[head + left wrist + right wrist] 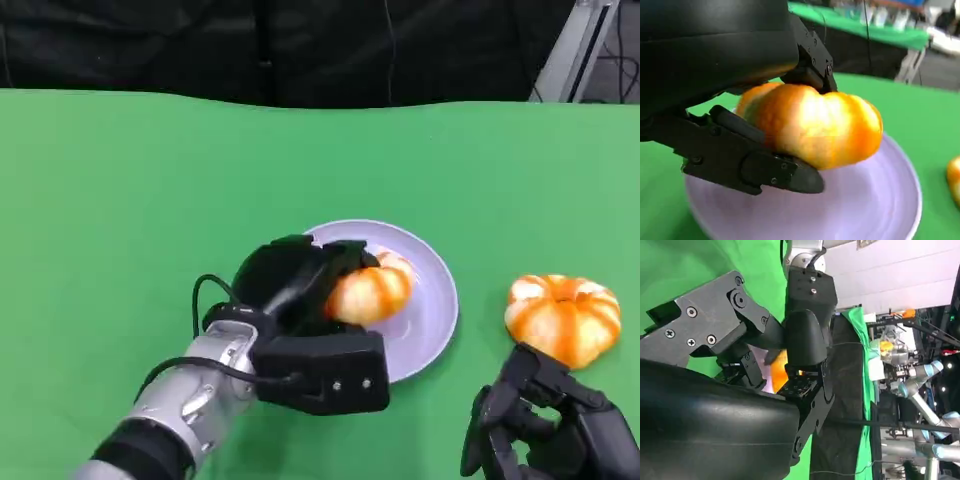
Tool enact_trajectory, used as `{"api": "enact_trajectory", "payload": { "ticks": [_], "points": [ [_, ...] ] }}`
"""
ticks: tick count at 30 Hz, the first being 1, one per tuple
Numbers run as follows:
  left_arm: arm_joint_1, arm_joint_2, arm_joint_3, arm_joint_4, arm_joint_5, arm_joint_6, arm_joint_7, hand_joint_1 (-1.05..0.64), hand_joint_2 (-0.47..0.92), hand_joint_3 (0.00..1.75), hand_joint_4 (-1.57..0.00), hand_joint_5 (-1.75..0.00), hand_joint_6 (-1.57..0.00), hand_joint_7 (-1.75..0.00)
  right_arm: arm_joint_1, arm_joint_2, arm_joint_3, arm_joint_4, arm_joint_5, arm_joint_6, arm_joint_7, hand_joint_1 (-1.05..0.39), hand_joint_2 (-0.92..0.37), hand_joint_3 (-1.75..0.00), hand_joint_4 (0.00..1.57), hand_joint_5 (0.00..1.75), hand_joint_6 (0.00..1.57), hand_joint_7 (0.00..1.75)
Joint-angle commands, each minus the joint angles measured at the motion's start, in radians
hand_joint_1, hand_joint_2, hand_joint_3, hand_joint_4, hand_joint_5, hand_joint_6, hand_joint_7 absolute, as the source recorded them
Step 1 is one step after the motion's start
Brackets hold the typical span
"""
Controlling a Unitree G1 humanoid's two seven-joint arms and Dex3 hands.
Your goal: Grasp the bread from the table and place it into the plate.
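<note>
Left hand [300,290] grips a bread [372,291], orange-and-cream pumpkin-shaped bun, fingers wrapped over its top and under its near side. The bun sticks out of the hand toward the right, over the lavender plate [435,300]. In the left wrist view the bread [815,127] sits between an upper finger [812,60] and a lower finger [750,160], low over the plate [880,205]; cannot tell if it touches the plate surface.

Second bread [563,317] lies on the green table [120,200], right of the plate and apart from it. Right hand [550,425] sits at the lower right, just near of that second bun, not touching it. Fingers curl inward, nothing in them as far as the head view shows. Right wrist view shows the right hand's fingers [805,335] bent in, with an orange patch behind them.
</note>
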Motion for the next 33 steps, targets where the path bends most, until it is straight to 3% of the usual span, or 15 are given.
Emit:
{"api": "enact_trajectory", "payload": {
  "ticks": [1,8,13,22,29,31,33],
  "points": [
    [-0.005,0.038,-0.011,-0.024,-0.004,-0.001,-0.051,-0.99,0.92,0.74,-0.01,0.00,-0.16,0.00,0.002,-0.004,-0.003,-0.008,0.006,-0.005,-0.002,-0.13,-0.56,-1.23,0.83,1.75,0.69,1.67],
    [0.020,0.069,0.005,-0.117,-0.019,-0.002,-0.073,-1.05,0.92,0.91,0.00,0.00,-0.02,0.00,0.000,-0.006,-0.004,-0.013,0.002,0.008,-0.008,-0.13,-0.56,-1.22,0.83,1.75,0.69,1.67],
    [0.049,0.086,0.035,-0.202,-0.061,-0.005,-0.089,-1.05,0.92,0.94,0.00,0.00,-0.04,-0.02,-0.001,-0.010,-0.008,-0.004,0.004,-0.007,-0.001,-0.13,-0.57,-1.21,0.83,1.75,0.68,1.68],
    [0.160,0.136,0.136,-0.466,-0.208,0.017,-0.238,-1.05,0.92,0.93,0.00,0.00,-0.05,-0.02,-0.003,-0.010,-0.011,-0.002,0.002,-0.006,0.001,-0.12,-0.57,-1.22,0.84,1.75,0.68,1.67],
    [0.307,0.152,0.230,-0.710,-0.386,0.077,-0.379,-0.97,0.92,0.74,0.00,0.00,-0.15,-0.03,-0.005,-0.010,-0.011,-0.001,0.004,-0.004,0.001,-0.12,-0.57,-1.22,0.83,1.75,0.69,1.67],
    [0.354,0.143,0.261,-0.786,-0.460,0.119,-0.419,-0.85,0.92,0.56,-0.05,-0.02,-0.23,-0.04,-0.007,-0.011,-0.012,0.001,0.007,-0.005,0.003,-0.12,-0.57,-1.22,0.83,1.75,0.68,1.68],
    [0.399,0.135,0.291,-0.849,-0.541,0.150,-0.455,-0.51,0.92,0.36,-0.40,-0.15,-0.44,-0.08,-0.009,-0.011,-0.014,0.005,0.009,-0.006,0.005,-0.12,-0.57,-1.22,0.83,1.75,0.68,1.68]
  ]
}}
